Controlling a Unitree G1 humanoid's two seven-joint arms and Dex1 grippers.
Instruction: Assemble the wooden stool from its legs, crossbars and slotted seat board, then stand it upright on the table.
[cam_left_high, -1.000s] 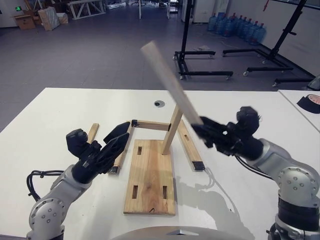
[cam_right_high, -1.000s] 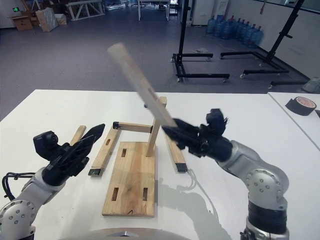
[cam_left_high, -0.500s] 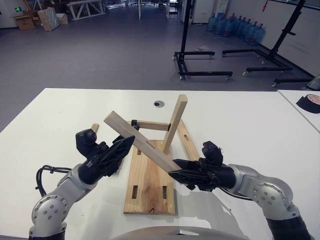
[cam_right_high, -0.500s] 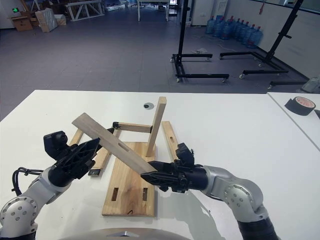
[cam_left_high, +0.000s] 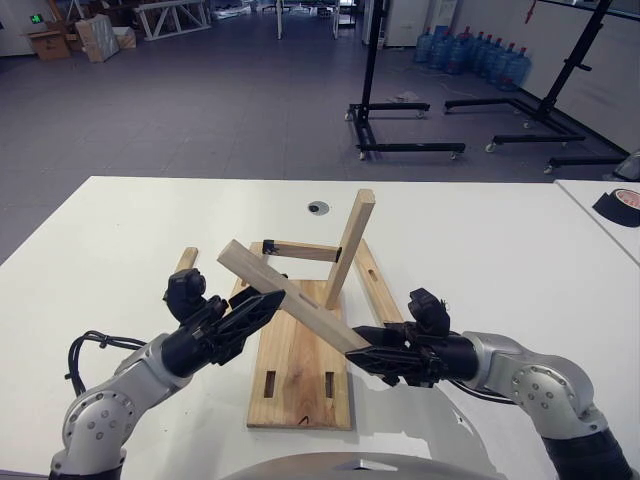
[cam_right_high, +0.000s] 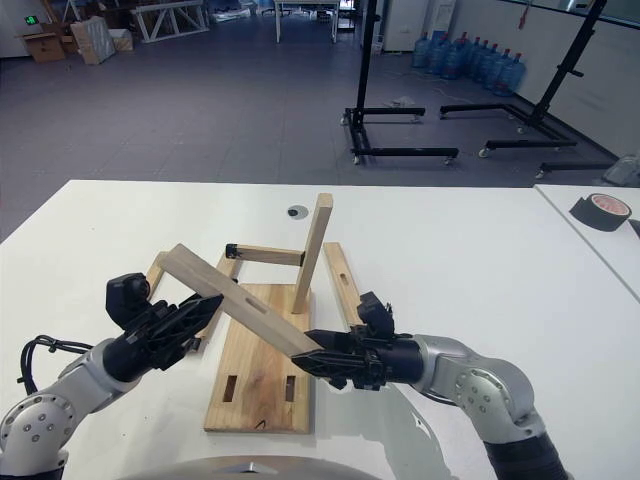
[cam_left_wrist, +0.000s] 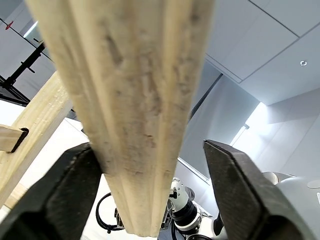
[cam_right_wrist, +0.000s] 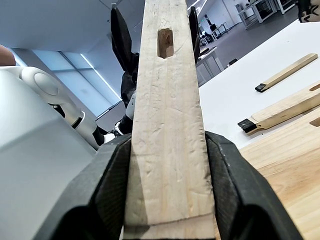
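Observation:
My right gripper is shut on the lower end of a slotted wooden leg, which slants up to the left over the seat board. My left gripper is open around the leg's upper half; in the left wrist view one finger touches the leg and the other stands off it. The seat board lies flat with several slots. A second leg stands tilted in a far slot, with a crossbar joined to it. Another leg lies on the table beside the board.
A short wooden piece lies left of the board, near my left arm. The white table has a cable hole at the back. A black tape roll sits at the far right. Black cable loops by the left arm.
The right arm swung the leg down from high on the right to a slant over the seat board. The left gripper moved in and now straddles the leg.

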